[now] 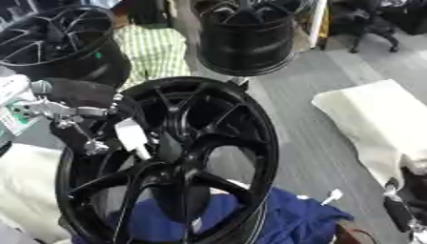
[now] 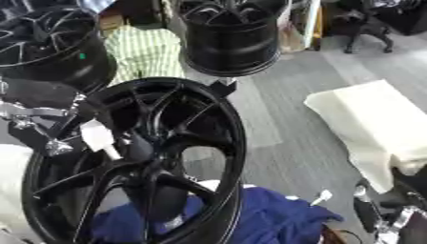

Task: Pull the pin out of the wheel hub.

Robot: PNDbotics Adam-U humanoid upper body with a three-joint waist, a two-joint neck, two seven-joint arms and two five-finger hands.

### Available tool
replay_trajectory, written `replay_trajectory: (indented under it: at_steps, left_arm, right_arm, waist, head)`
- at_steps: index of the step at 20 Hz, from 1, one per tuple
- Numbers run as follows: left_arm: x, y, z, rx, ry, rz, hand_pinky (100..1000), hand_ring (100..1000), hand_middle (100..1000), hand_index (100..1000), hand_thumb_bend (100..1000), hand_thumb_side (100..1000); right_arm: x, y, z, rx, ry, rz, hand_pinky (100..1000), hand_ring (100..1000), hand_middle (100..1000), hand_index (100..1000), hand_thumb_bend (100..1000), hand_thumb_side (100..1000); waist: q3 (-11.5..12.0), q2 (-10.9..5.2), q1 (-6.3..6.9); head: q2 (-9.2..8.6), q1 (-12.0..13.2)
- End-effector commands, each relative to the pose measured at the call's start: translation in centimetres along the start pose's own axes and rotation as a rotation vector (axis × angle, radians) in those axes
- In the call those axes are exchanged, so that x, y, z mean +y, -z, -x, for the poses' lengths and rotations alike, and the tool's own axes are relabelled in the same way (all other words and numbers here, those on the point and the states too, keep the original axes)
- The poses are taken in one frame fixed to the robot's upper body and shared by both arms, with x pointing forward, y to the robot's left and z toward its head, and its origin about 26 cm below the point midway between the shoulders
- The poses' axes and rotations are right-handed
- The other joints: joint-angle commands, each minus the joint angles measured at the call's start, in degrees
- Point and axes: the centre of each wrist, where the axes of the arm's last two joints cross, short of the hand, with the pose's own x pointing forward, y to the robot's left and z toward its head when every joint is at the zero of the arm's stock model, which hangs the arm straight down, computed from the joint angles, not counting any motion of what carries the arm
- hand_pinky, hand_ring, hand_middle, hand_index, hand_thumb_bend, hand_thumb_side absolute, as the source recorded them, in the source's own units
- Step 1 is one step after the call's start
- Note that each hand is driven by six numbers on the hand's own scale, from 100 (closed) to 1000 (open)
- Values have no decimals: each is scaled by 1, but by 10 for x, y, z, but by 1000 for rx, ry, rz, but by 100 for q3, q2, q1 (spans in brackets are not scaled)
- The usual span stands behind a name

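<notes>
A black multi-spoke wheel hub point(image 1: 242, 124) stands upright on a blue cloth point(image 1: 292, 219), filling the middle of the left eye view. My left hand point(image 1: 87, 131) reaches in from the left over the rim, between the spokes. Its fingers are curled on a white pin point(image 1: 132, 135) that points down toward the hub's centre point(image 1: 171, 167). The pin's lower end is hidden among the spokes. In the bottom right corner my right hand point(image 1: 399, 209) rests, fingers level and relaxed, holding nothing and well clear of the wheel.
Two more black wheels stand behind, one at the far left point(image 1: 58, 40) and one at the back centre point(image 1: 246, 40). A green striped cloth point(image 1: 158, 52) lies between them. A cream pad point(image 1: 375, 119) lies on the grey floor to the right.
</notes>
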Motion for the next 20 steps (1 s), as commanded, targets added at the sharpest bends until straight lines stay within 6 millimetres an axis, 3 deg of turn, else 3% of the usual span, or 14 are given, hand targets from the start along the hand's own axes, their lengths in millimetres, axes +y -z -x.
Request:
replay_trajectory:
  at_steps: [1, 5, 12, 17, 20]
  left_arm:
    - [16, -10, 4, -256, 228, 279, 706, 544, 518, 655, 100, 100]
    - [29, -9, 5, -300, 191, 175, 672, 470, 421, 549, 100, 118]
    - [63, -24, 8, -302, 206, 39, 679, 450, 391, 521, 100, 109]
    - [77, -75, 19, -231, 193, -99, 687, 435, 369, 505, 100, 100]
    - [63, -122, 34, -142, 131, -178, 682, 424, 356, 511, 100, 104]
  right_arm:
    - [-2, 8, -6, -35, 1, 10, 298, 485, 754, 722, 388, 180]
    - [-3, 7, -5, -31, 0, 10, 298, 485, 755, 722, 387, 180]
    - [-4, 7, -4, -25, -2, 11, 298, 485, 755, 722, 389, 179]
    - [-5, 7, -2, -21, -5, 14, 298, 485, 755, 722, 389, 178]
    - [-6, 7, -1, -17, -8, 17, 298, 485, 755, 722, 389, 178]
  waist:
    - [6, -69, -34]
    - [12, -75, -46]
    - [42, -88, -54]
    - [97, -108, -55]
    - [153, -124, -60]
  head:
    - [-18, -8]
    - [-10, -10]
    - [7, -21]
    - [15, -38]
    - [16, -52]
